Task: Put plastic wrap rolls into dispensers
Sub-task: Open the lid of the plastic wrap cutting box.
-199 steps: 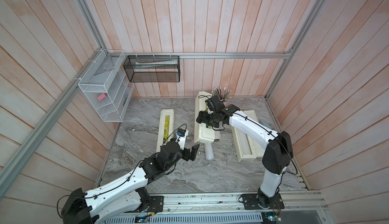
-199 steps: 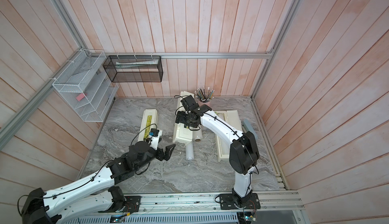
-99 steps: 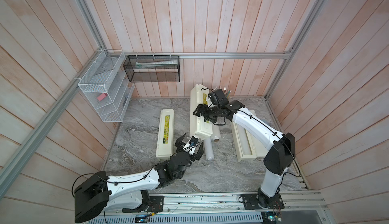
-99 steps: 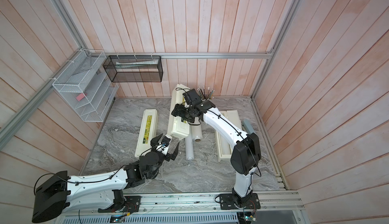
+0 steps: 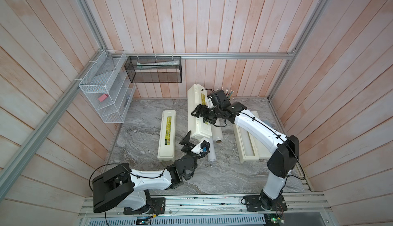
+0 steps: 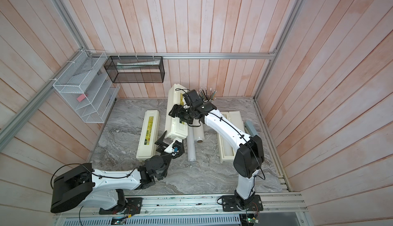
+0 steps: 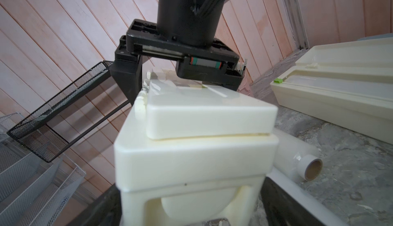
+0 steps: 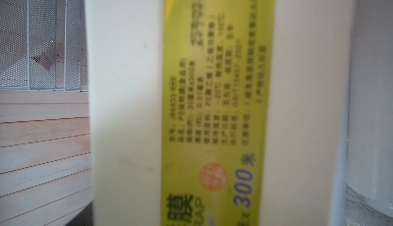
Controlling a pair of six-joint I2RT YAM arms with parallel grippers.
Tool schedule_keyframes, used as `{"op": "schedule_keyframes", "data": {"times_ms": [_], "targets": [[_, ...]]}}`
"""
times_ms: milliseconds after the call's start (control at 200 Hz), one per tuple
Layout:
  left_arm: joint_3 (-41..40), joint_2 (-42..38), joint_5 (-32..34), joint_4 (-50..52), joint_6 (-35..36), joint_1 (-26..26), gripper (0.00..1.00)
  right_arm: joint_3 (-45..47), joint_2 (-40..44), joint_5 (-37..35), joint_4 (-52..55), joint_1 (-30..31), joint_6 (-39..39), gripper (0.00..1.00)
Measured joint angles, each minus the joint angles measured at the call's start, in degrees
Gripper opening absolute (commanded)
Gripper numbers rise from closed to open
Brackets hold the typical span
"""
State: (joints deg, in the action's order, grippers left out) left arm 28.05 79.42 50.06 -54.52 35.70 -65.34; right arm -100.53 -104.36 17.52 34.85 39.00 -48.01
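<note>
The right tool (image 5: 201, 114) was seen pinched across the width of the middle box (image 5: 193, 99), one finger pressed on each long side, partway along its length. That cream box was held closed and tilted, its far end lifted off the desk (image 5: 144, 133) in front of the back wall and its near end lower. Its yellow-green label (image 8: 212, 86) was seen close up and blurred in the right wrist view. The left tool (image 5: 195, 142) was spread as wide as it goes at the near end of the same box, and in the left wrist view the box end was framed between its two dark fingers (image 7: 276, 201); whether they touched the box could not be told, and nothing was gripped by them. Two rolls were left lying on the desk just beside the lifted box: a thin roll (image 5: 212, 153) nearer the left tool and a thick roll (image 5: 217, 132) with its brown core end showing. A third roll (image 7: 331, 84) was seen lying inside the open box (image 5: 246, 158) to the right, lid folded back. A closed box (image 5: 161, 150) was lying flat to the left, apart from both tools.
</note>
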Motion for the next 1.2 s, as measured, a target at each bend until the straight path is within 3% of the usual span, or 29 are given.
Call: {"op": "schedule_keyframes", "data": {"times_ms": [335, 525, 650, 760, 870, 985, 1200], "targets": [[0.02, 7.34, 4.55, -13.79, 14.21, -0.26, 1.00, 1.01, 0.00, 0.48, -0.33, 1.40, -0.15, 0.75], [0.02, 10.08, 6.08, -18.88, 17.86, -0.39, 0.97, 1.55, 0.00, 0.55, -0.50, 1.46, -0.55, 0.75], [0.02, 10.12, 6.45, -19.67, 17.84, -0.52, 0.77, 1.55, 0.24, 0.61, -0.92, 1.46, -0.92, 0.75], [0.02, 10.12, 6.49, -19.85, 17.62, -0.59, 0.45, 1.51, 0.46, 0.83, -0.76, 1.29, -0.61, 0.73], [0.02, 10.16, 6.36, -19.80, 16.87, -0.70, 0.29, 1.14, 0.46, 1.42, 0.11, 0.92, -0.44, 0.71], [0.24, 10.47, 6.29, -20.44, 16.33, -0.74, 0.02, -0.02, 0.46, 2.12, 1.73, 0.35, 0.04, 0.68], [0.96, 12.81, 8.33, -21.16, 15.04, -0.17, 0.00, -3.41, 0.46, 3.72, 6.40, -3.32, 3.87, 0.67]]}}
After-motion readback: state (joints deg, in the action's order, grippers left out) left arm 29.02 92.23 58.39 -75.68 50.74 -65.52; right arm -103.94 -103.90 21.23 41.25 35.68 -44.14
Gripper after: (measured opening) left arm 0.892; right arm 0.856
